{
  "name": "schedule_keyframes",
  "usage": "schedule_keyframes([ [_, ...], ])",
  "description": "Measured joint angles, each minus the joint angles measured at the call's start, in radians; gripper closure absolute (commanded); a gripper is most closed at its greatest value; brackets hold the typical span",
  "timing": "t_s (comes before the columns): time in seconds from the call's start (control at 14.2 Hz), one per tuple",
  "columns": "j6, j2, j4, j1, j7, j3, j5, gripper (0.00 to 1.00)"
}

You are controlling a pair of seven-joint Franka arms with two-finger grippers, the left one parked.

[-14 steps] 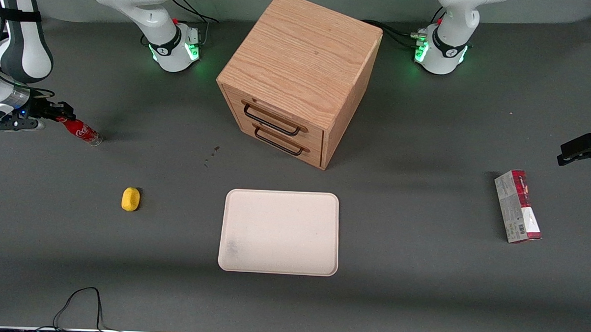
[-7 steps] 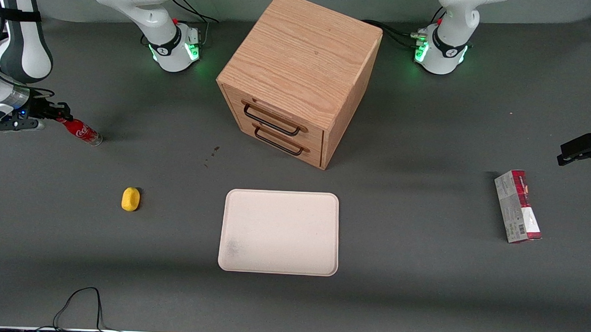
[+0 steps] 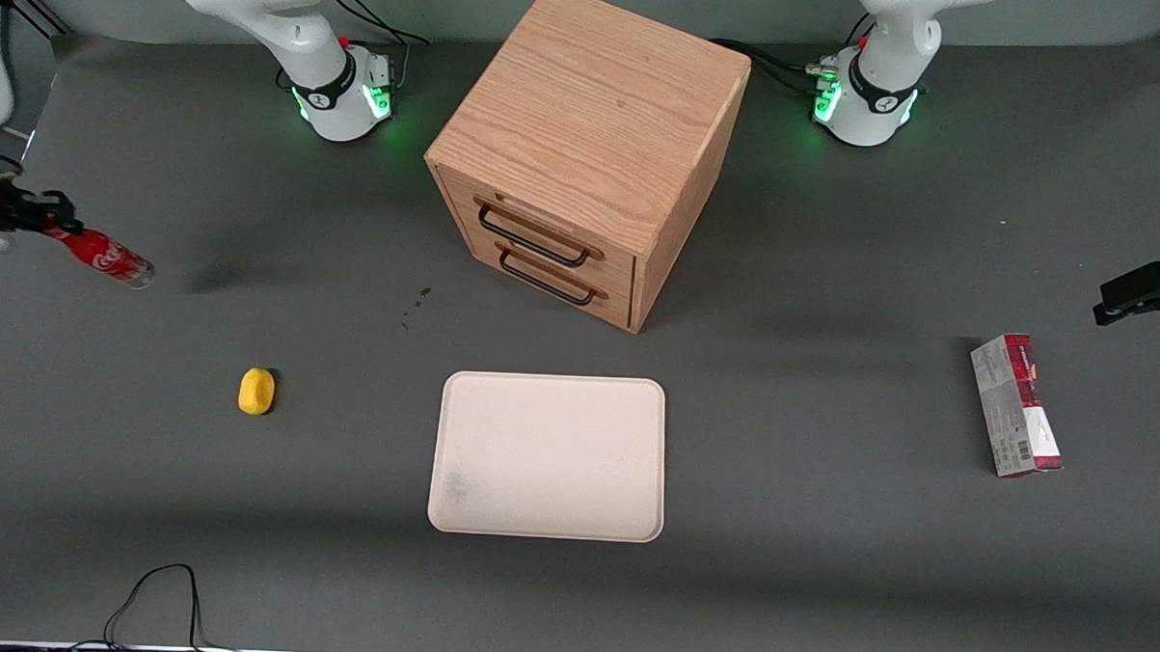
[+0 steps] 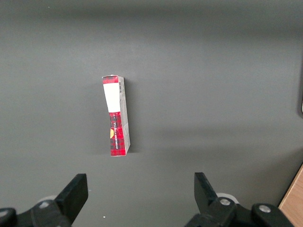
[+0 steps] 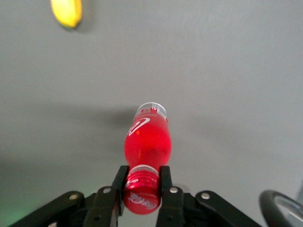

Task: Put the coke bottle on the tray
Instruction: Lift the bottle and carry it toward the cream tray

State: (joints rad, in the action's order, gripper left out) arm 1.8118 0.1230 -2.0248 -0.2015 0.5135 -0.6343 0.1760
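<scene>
My right gripper (image 3: 51,223) is at the working arm's end of the table, lifted above the table, and is shut on the red cap of the coke bottle (image 3: 103,255). The bottle hangs tilted, its clear base pointing down and toward the table's middle. In the right wrist view the fingers (image 5: 165,178) clamp the cap on both sides and the coke bottle (image 5: 146,140) hangs in the air over bare grey table. The cream-white tray (image 3: 548,456) lies flat near the front camera, in front of the wooden drawer cabinet, with nothing on it.
A yellow lump (image 3: 256,391) lies between the bottle and the tray; it also shows in the right wrist view (image 5: 67,12). A wooden drawer cabinet (image 3: 586,152) stands mid-table. A red-and-grey carton (image 3: 1016,404) lies toward the parked arm's end. A black cable (image 3: 151,601) loops at the front edge.
The gripper has moved farther toward the working arm's end of the table, carrying the bottle with it. Its shadow on the table now lies apart from it.
</scene>
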Motion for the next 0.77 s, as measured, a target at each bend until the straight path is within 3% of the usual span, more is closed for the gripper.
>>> schedule_keyframes([
  [0.49, -0.379, 0.005, 0.419, -0.074, 0.0, 0.005, -0.019, 1.0],
  [0.77, -0.458, -0.029, 0.573, -0.119, 0.0, 0.012, -0.079, 1.0],
])
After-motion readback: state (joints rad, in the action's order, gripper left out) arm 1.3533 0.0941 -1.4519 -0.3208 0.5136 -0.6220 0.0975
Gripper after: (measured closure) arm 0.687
